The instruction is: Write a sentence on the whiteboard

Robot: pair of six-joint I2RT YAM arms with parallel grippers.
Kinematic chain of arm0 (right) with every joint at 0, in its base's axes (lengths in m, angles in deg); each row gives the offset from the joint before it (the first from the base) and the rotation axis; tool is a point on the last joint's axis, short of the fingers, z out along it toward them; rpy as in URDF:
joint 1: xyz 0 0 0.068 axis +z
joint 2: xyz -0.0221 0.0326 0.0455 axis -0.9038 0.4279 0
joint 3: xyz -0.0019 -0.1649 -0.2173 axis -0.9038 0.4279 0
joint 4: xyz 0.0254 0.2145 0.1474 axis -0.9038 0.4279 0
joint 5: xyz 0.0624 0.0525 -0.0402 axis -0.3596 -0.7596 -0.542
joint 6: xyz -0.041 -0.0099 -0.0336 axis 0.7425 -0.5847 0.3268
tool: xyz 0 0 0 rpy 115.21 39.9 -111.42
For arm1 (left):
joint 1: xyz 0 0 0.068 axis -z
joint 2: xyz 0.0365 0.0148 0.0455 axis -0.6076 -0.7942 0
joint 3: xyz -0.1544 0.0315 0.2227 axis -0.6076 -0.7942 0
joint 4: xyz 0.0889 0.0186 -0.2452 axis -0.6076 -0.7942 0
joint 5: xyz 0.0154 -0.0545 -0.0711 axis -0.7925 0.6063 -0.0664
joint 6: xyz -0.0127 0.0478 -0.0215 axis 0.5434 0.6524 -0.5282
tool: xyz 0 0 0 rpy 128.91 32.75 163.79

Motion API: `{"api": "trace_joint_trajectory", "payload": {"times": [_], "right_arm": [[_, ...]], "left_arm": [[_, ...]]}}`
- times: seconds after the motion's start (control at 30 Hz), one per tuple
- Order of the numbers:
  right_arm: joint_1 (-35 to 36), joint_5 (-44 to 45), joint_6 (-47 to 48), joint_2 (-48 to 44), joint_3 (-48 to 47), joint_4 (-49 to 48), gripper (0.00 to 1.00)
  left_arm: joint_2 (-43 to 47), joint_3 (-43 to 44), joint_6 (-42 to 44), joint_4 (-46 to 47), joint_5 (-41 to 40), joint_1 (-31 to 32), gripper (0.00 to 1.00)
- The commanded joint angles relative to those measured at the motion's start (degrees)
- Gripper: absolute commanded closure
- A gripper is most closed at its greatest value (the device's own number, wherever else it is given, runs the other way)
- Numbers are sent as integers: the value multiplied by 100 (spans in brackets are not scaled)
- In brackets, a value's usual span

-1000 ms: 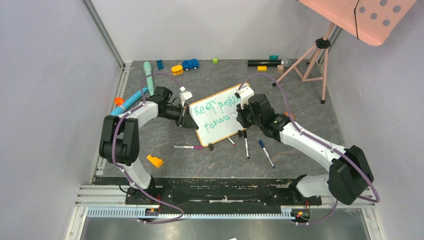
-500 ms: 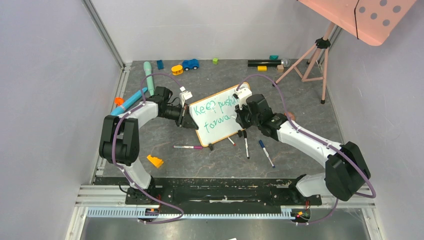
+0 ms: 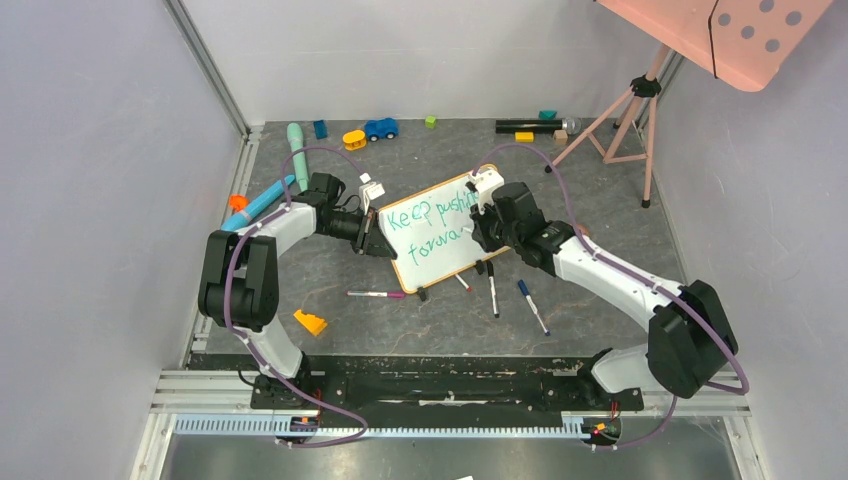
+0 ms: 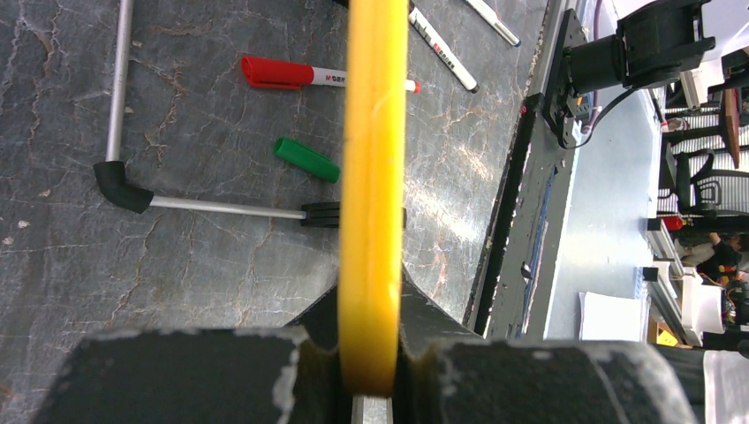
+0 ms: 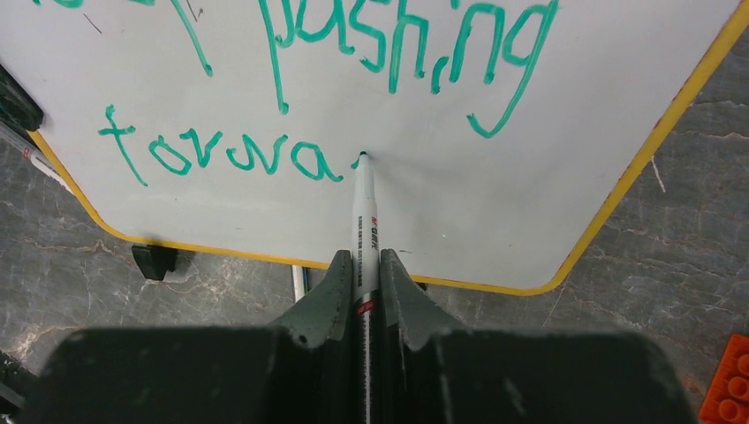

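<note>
left gripper: clenched on the yellow frame of the whiteboard; the frame edge is seen running straight out from between the fingers
right gripper: clamped around a marker, barrel pointing forward out of the fingers
marker tip: touching the white surface just ahead of the right fingers, right after the last written letter
whiteboard position: propped up at a tilt on the table, pinched at its left side by the left gripper, its face directly in front of the right gripper
sentence: green, two lines; "keep pushing" is read above the marker tip, "forwa" to the left of the tip, with a small mark begun at the tip
clip foot: black, under the lower frame edge, left of the right fingers
beyond the left fingers: red-capped pen and a green cap lying on the table, left of the frame edge
near the right fingers: orange block noted low on the right
</note>
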Motion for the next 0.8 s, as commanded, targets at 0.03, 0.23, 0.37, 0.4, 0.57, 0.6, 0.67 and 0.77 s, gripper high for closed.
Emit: {"api": "trace_joint_trajectory", "payload": {"times": [0.03, 0.23, 0.37, 0.4, 0.57, 0.6, 0.67, 0.77], "right_arm": [[-97, 179, 158, 141, -348, -186, 100], [-99, 98, 90, 23, -39, -199, 100], [-104, 74, 45, -105, 210, -216, 100], [-107, 74, 39, -129, 276, -227, 100], [-99, 68, 57, -145, 430, -238, 100], [-101, 67, 53, -134, 448, -241, 100], [-99, 74, 52, -138, 458, -268, 100], [-105, 102, 61, -134, 404, -281, 100]], "left_arm": [[-209, -226, 499, -556, -639, 296, 98], [-196, -234, 498, -556, -646, 296, 98], [-191, -235, 491, -556, -648, 296, 98], [-194, -235, 494, -561, -652, 301, 98], [-188, -235, 491, -556, -647, 296, 98], [-188, -233, 496, -557, -647, 296, 98], [-190, -235, 506, -556, -643, 296, 98], [-189, -235, 505, -556, -642, 296, 98]]}}
